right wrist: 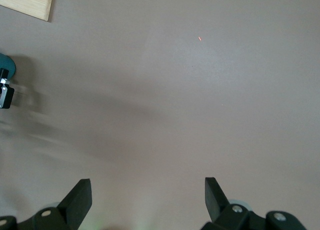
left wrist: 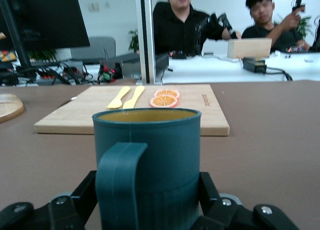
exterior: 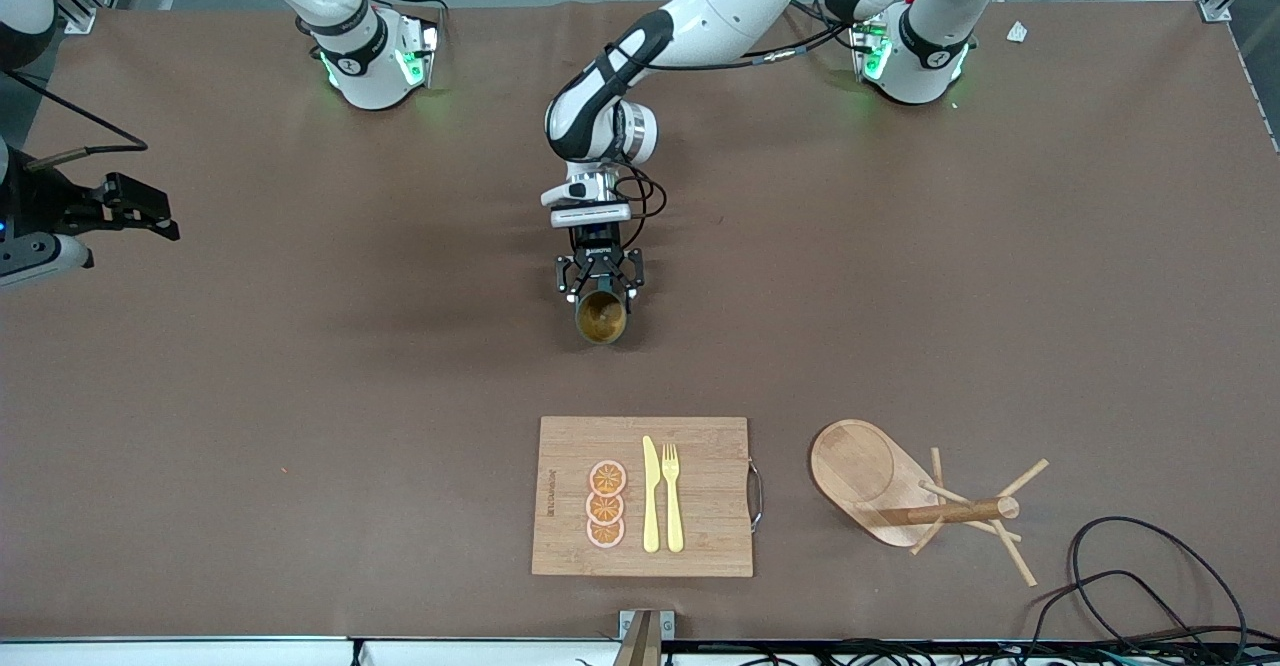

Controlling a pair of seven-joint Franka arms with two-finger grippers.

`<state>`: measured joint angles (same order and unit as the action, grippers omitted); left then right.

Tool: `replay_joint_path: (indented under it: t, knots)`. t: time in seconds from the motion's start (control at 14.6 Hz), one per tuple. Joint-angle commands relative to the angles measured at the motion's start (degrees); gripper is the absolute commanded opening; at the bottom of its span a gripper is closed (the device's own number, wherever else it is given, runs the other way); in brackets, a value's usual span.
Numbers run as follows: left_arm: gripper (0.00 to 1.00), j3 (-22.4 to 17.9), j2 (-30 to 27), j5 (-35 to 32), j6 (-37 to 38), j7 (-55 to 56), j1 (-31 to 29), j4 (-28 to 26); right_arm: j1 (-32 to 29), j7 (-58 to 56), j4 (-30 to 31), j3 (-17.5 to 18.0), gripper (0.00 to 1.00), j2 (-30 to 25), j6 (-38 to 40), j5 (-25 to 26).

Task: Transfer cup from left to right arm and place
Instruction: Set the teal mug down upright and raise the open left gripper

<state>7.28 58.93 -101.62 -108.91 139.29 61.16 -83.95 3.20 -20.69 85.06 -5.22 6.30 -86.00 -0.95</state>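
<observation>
The cup [exterior: 601, 317] is a small dark teal mug with a tan-yellow inside. It stands upright at the middle of the table, farther from the front camera than the cutting board. My left gripper [exterior: 600, 289] is shut on its sides. In the left wrist view the cup [left wrist: 165, 140] fills the middle, its loop handle faces the camera, and the left gripper [left wrist: 147, 190] has one black finger on each side of it. My right gripper [exterior: 150, 214] waits open and empty over bare table at the right arm's end. It also shows in the right wrist view [right wrist: 148, 184].
A wooden cutting board [exterior: 710, 446] with orange slices [exterior: 606, 504], a yellow knife [exterior: 651, 494] and a fork [exterior: 672, 496] lies near the front edge. An upright wooden mug tree [exterior: 905, 491] stands beside it toward the left arm's end. Black cables [exterior: 1150, 586] lie at the corner.
</observation>
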Motion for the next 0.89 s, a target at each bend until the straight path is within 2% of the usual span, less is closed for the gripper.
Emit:
replay_joint_path:
  t: [0.0, 0.07, 0.21, 0.48, 0.62, 0.82]
  knots:
    - [0.97, -0.5, 1.8, -0.9, 0.3, 1.6, 1.8, 1.9, 0.3, -0.2, 0.5, 0.0, 1.0, -0.8, 0.3, 0.4]
    - [1.0, -0.3, 1.8, -0.5, 0.4, 1.7, 2.2, 1.8, 0.3, -0.2, 0.5, 0.0, 1.0, -0.8, 0.3, 0.4]
    - [1.0, 0.8, 1.0, 2.5, 0.7, 1.9, 2.7, 1.7, 0.3, -0.2, 0.5, 0.0, 1.0, -0.8, 0.3, 0.4]
    - [1.0, 5.5, -2.5, 16.3, 4.7, 1.5, 4.8, 1.8, 0.3, -0.2, 0.5, 0.0, 1.0, -0.8, 0.3, 0.3]
    - [1.0, 7.6, -6.0, 23.2, 5.8, 0.8, 4.8, 1.9, 0.1, -0.3, 0.5, 0.0, 1.0, -0.8, 0.4, 0.3]
    - [1.0, 8.4, -12.6, 35.0, 5.9, -3.9, 4.7, 2.0, 0.1, -0.3, 0.5, 0.0, 1.0, -0.8, 0.4, 0.2]
